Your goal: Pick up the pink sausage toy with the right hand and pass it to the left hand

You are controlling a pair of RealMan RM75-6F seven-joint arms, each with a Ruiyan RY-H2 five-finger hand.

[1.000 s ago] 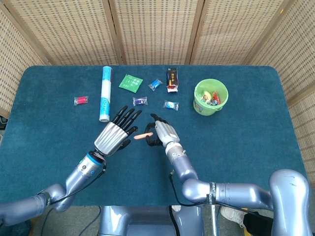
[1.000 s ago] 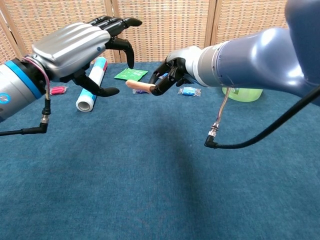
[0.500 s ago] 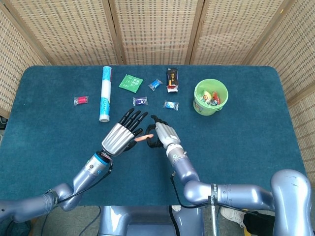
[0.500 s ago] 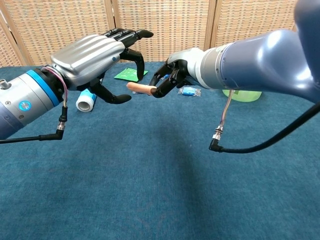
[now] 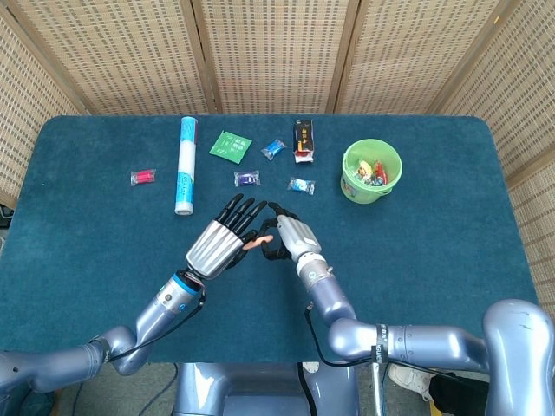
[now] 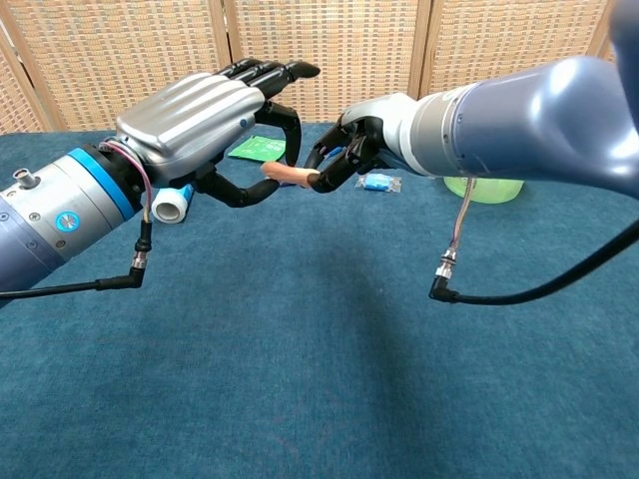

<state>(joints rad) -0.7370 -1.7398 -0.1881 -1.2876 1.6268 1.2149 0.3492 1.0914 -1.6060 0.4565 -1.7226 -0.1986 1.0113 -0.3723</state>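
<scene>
The pink sausage toy (image 6: 291, 175) hangs level above the blue table, pinched at one end by my right hand (image 6: 357, 150). In the head view the pink sausage toy (image 5: 257, 241) shows as a short stub between the two hands. My left hand (image 6: 205, 118) is spread, palm toward the toy, with its fingers (image 6: 290, 72) above the free end and its thumb below. In the head view my left hand (image 5: 222, 241) stands just left of my right hand (image 5: 289, 237). I cannot tell whether the left hand touches the toy.
At the back of the table lie a blue-and-white tube (image 5: 185, 165), a green packet (image 5: 230, 145), a red wrapped sweet (image 5: 142, 177), several small blue sweets (image 5: 301, 185) and a dark box (image 5: 303, 139). A green bucket (image 5: 371, 172) of sweets stands back right.
My left hand has moved right toward the right hand, and its fingers and thumb now bracket the toy's free end. The right hand has kept its hold and barely shifted.
</scene>
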